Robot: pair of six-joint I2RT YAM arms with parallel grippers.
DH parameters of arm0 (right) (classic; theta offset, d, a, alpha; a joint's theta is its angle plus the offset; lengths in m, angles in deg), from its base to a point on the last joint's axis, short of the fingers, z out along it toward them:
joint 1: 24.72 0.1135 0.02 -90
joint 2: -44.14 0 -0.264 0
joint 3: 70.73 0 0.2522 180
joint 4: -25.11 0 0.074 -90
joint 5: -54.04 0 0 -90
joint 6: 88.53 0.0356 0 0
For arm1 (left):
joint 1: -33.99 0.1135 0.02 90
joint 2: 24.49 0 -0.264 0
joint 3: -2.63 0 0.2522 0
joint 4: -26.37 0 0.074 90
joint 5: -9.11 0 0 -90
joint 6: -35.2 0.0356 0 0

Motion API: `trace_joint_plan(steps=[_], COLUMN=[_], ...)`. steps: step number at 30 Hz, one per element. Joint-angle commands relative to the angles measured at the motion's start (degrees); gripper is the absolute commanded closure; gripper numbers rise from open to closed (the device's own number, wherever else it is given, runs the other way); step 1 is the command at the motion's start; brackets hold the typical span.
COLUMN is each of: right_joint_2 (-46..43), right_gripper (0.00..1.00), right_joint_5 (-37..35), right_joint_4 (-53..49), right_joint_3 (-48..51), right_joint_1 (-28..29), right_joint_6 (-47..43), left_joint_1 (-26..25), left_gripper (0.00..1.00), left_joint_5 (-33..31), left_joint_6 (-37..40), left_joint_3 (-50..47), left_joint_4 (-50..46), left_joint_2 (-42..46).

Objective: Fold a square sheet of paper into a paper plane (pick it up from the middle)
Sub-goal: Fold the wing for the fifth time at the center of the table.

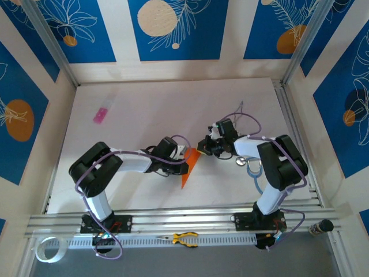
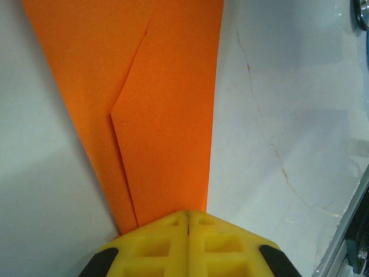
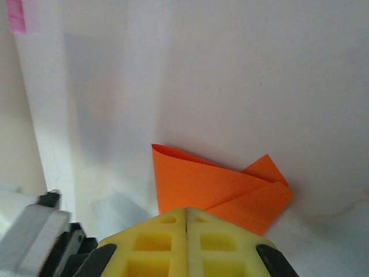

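The square sheet of paper (image 1: 189, 168) is bright orange and lies on the white table between the arms, folded into a narrow wedge with its point toward the near edge. In the left wrist view the sheet (image 2: 167, 115) shows a diagonal crease, and the folded layers run under my shut left gripper (image 2: 188, 214). My left gripper (image 1: 181, 166) sits at the wedge's left edge. My right gripper (image 1: 204, 146) is at the wedge's top right corner. Its yellow jaws (image 3: 185, 211) are shut over the near edge of the paper (image 3: 219, 184), whose upper flap curls up at the left.
A small pink object (image 1: 101, 115) lies far back on the left, also at the right wrist view's top corner (image 3: 16, 14). A stethoscope with blue tubing lies beside the right arm. Yellow-handled pliers (image 1: 184, 238) and a tape roll (image 1: 46, 249) rest by the front rail.
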Motion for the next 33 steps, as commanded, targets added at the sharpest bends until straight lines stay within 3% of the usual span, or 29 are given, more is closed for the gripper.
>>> trace_joint_plan(steps=[1, 9, 19, 24, 33], right_joint_2=[3.6, 5.5, 5.5, 5.6, 5.5], right_gripper=[0.95, 0.97, 0.98, 0.98, 0.98], right_joint_5=[1.9, -1.3, -0.3, -0.5, -0.5], right_joint_4=[-1.3, -3.5, -2.0, -1.7, -1.5], right_joint_3=[-1.2, -0.5, 1.6, 1.7, 2.1], right_joint_1=[1.1, 0.5, 0.2, 0.2, 0.2], right_joint_6=[-2.6, -3.3, -2.4, -1.6, -1.1], left_joint_1=[-0.2, -0.3, -0.2, -0.4, -1.0], left_gripper=[1.00, 1.00, 0.95, 0.95, 0.95], left_joint_5=[-3.5, -3.3, -1.2, 1.3, 0.2], left_joint_6=[-0.5, 0.6, 2.5, 1.3, 0.4], left_joint_3=[-1.8, -0.3, 10.3, 12.8, 15.4], left_joint_4=[-7.9, -10.4, -15.0, -12.9, -11.1], left_joint_2=[-1.3, 0.6, 3.5, 0.6, -4.4])
